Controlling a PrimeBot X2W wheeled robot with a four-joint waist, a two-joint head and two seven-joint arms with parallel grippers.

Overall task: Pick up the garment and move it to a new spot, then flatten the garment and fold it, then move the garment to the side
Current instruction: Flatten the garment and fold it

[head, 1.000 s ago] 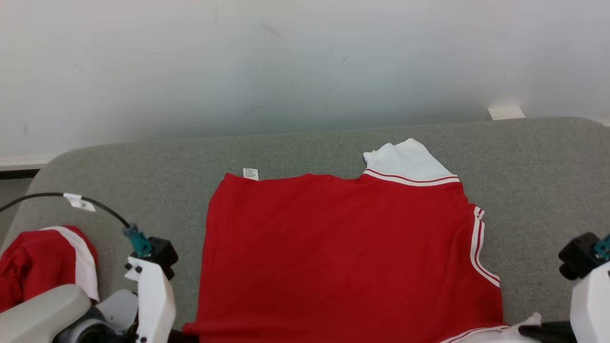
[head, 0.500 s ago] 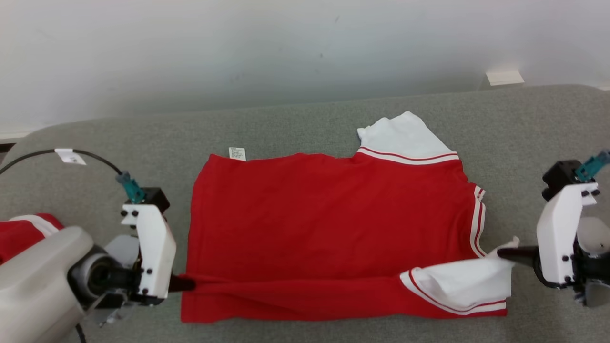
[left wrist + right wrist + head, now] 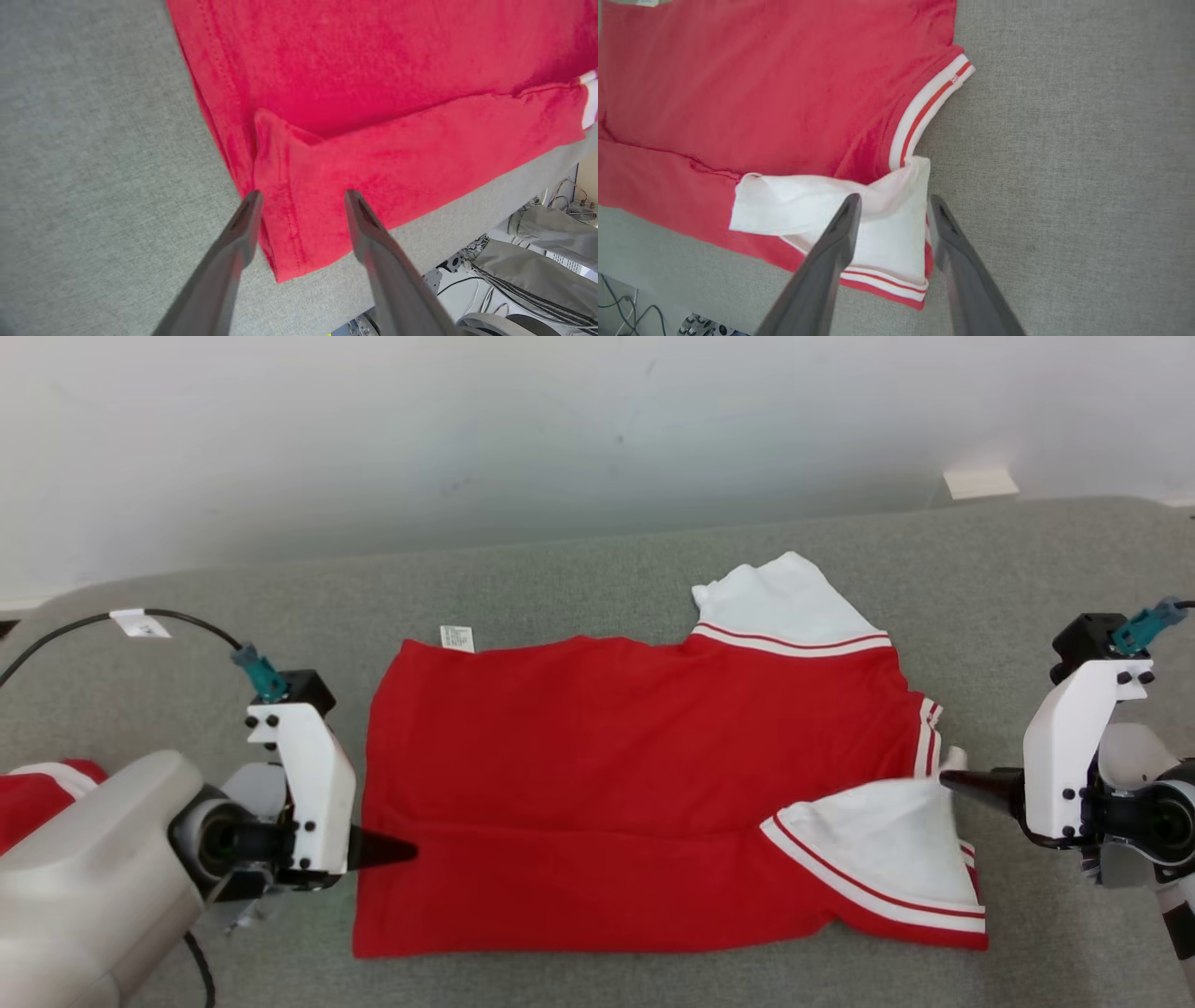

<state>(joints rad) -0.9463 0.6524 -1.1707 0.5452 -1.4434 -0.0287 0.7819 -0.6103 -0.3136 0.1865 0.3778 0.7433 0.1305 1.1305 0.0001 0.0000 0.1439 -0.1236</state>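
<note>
Two red garments point(image 3: 597, 765) point(image 3: 33, 793), four dark fingers point(image 3: 229, 261) point(image 3: 378, 261) point(image 3: 829, 261) point(image 3: 962, 266), one grey table point(image 3: 560, 583), one label point(image 3: 456, 638).

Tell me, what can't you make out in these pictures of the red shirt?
- Label on the red shirt, head view: print too small to read.
- Second red-and-white garment, head view: cut off by the left edge, partly behind the left forearm.
- Cables and gear, left wrist view: cut off at the corner.

Before me the red cloth shirt with striped trim point(image 3: 635, 756) lies flat on the grey felt table point(image 3: 560, 574), near edge folded over, one white sleeve point(image 3: 882, 845) on top.
</note>
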